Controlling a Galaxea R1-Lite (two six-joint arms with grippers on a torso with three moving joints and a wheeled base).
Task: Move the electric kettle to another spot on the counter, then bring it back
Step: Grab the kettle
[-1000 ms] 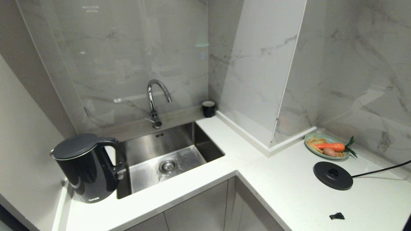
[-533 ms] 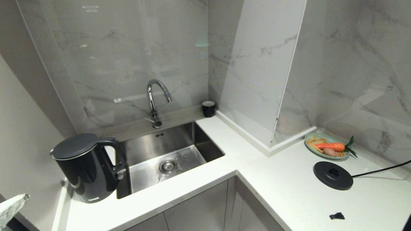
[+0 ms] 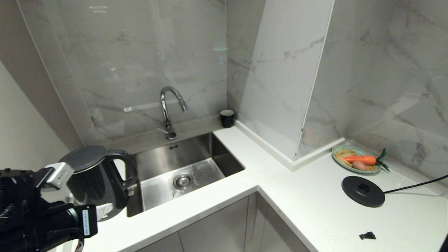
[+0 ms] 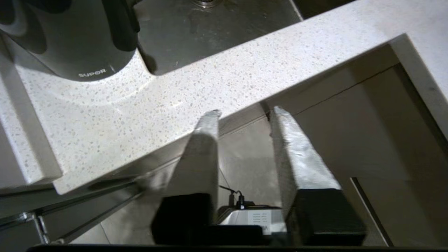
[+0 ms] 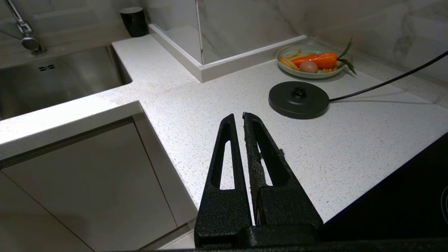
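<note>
At the counter's (image 3: 217, 206) left end, about eight o'clock of the one sink (image 3: 182, 171), one kettle (image 3: 99, 175) stands near the front edge, left gripper (image 4: 243, 113) spread empty in front of it, right gripper (image 5: 238, 117) pressed together over open counter.

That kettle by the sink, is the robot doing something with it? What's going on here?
The robot is about to move the kettle, but has not touched it yet. The kettle stands on the counter left of the sink, away from its round base. The left gripper is open and empty, in front of the counter's edge and short of the kettle. The right gripper is shut and empty, idle above the counter near the base.
</note>
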